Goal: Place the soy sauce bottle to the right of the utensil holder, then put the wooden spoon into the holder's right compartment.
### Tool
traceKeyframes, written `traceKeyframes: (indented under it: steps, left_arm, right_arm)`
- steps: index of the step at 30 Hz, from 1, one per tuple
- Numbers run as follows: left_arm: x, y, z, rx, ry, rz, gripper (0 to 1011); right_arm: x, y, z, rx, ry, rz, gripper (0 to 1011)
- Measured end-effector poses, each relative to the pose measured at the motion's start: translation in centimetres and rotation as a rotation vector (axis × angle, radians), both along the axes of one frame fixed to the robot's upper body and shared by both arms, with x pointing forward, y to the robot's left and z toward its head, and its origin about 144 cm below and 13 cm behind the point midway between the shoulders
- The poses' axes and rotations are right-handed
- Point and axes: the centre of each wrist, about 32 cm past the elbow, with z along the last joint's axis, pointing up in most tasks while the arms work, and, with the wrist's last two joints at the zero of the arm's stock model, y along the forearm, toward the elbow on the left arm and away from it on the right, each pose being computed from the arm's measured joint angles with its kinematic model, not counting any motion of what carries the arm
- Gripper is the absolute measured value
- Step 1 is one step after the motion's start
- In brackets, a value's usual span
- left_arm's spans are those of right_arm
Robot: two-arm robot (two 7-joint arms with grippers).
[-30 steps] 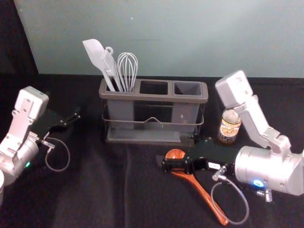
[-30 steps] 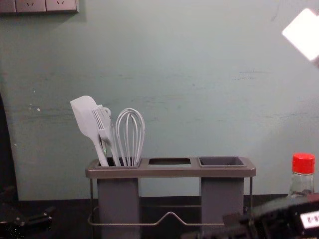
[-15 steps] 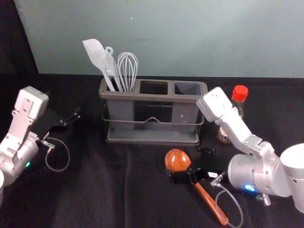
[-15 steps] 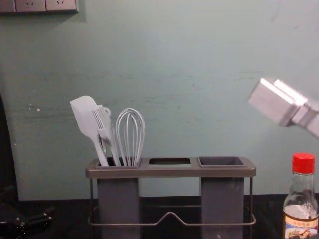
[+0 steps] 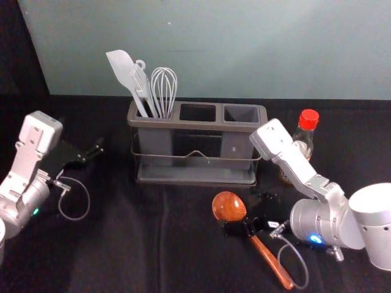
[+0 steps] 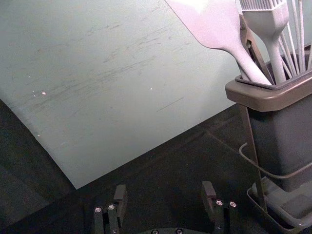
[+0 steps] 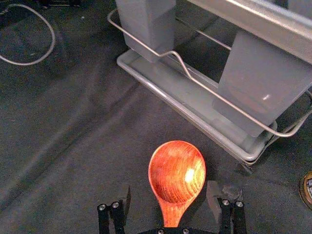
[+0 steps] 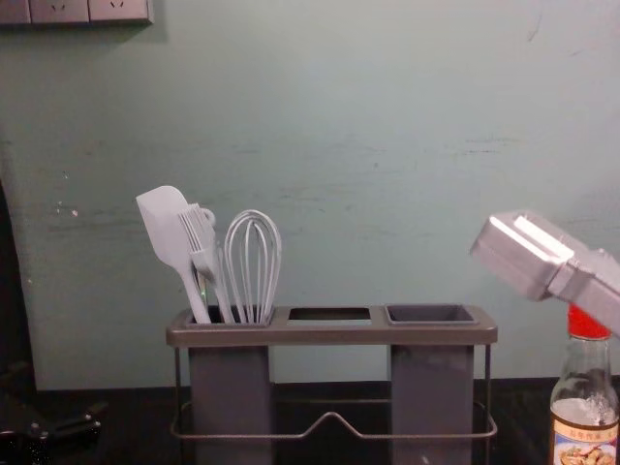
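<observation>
My right gripper (image 5: 248, 215) is low over the wooden spoon (image 5: 229, 206), which lies on the table in front of the holder's right part. In the right wrist view the right gripper (image 7: 170, 204) is open, its fingers on either side of the spoon's neck (image 7: 171, 209), with gaps. The soy sauce bottle (image 5: 306, 131) stands upright right of the utensil holder (image 5: 197, 126), partly behind my right arm; its label shows in the chest view (image 8: 584, 426). The holder's right compartment (image 8: 431, 315) has nothing in it. My left gripper (image 5: 91, 152) stays parked at the left, open in its wrist view (image 6: 165, 200).
A white spatula (image 5: 126, 76), a brush and a whisk (image 5: 164, 91) stand in the holder's left compartment. A wire rail (image 8: 331, 418) runs across the holder's front. The wall (image 8: 320, 126) rises behind the table.
My right gripper has moved slightly toward the front along the spoon, uncovering its bowl. My right forearm has shifted left and forward, bringing the red-capped bottle into sight. The left arm is still.
</observation>
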Motion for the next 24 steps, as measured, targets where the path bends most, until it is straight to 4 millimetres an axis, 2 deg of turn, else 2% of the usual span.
traceKeyframes:
  steps: [24]
  left_arm:
    - [0.0,0.0,0.0,0.000,0.000,0.000,1005]
  right_arm:
    - [2.1,1.6,-2.2,-0.027,-0.022,0.010,1003]
